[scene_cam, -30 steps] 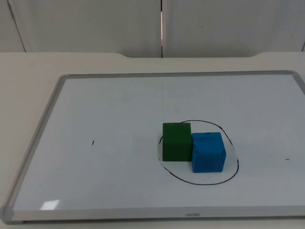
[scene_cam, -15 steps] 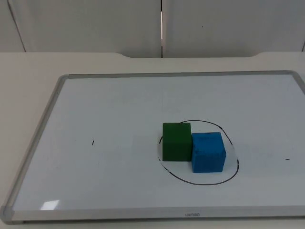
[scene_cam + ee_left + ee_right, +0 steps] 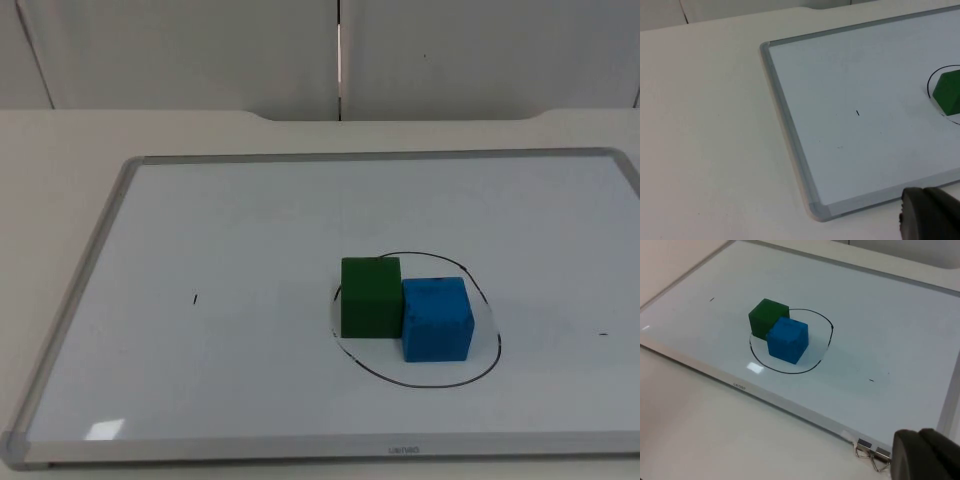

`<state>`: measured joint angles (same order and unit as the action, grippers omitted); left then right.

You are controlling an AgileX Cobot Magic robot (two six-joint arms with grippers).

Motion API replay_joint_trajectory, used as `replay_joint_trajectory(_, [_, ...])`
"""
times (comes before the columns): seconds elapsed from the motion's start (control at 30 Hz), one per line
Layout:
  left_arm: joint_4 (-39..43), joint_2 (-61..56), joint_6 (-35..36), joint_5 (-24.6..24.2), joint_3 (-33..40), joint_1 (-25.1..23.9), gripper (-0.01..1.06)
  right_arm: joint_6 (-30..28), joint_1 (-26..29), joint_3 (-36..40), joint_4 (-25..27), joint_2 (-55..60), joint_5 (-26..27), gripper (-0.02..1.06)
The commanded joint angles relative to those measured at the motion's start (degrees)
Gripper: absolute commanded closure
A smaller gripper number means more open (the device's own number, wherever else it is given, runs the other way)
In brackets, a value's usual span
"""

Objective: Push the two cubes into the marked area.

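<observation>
A framed whiteboard (image 3: pixel 150 260) lies on the white table (image 3: pixel 60 150). The green cube (image 3: pixel 371 297) and blue cube (image 3: pixel 436 318) sit touching inside the drawn circle (image 3: pixel 420 382), unmoved since before. Both grippers are closed.

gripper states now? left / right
Left gripper: off the whiteboard's near corner, holding nothing; closed.
Right gripper: off the whiteboard's edge, clear of the cubes, holding nothing; closed.

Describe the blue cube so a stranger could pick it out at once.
On the whiteboard lying on the table, find the black hand-drawn ring. Two cubes sit touching inside it; the blue cube is the one nearer the board's front edge, beside the green cube.
</observation>
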<state>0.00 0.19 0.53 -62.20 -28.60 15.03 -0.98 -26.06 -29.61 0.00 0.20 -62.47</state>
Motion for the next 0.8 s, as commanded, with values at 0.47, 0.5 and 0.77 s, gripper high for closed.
replay_joint_trajectory(0.47, [-0.7,-0.2,-0.5,0.6,0.3,-0.1,0.82,0.1,0.2,0.1,0.0,-0.2,0.7,0.33])
replay_joint_trajectory(0.5, [-0.7,-0.2,-0.5,0.6,0.3,-0.1,0.74,0.1,0.2,0.1,0.0,-0.2,0.7,0.33])
replay_joint_trajectory(0.77, [-0.7,-0.2,-0.5,0.6,0.3,-0.1,0.31,0.1,0.2,0.1,0.0,-0.2,0.7,0.33])
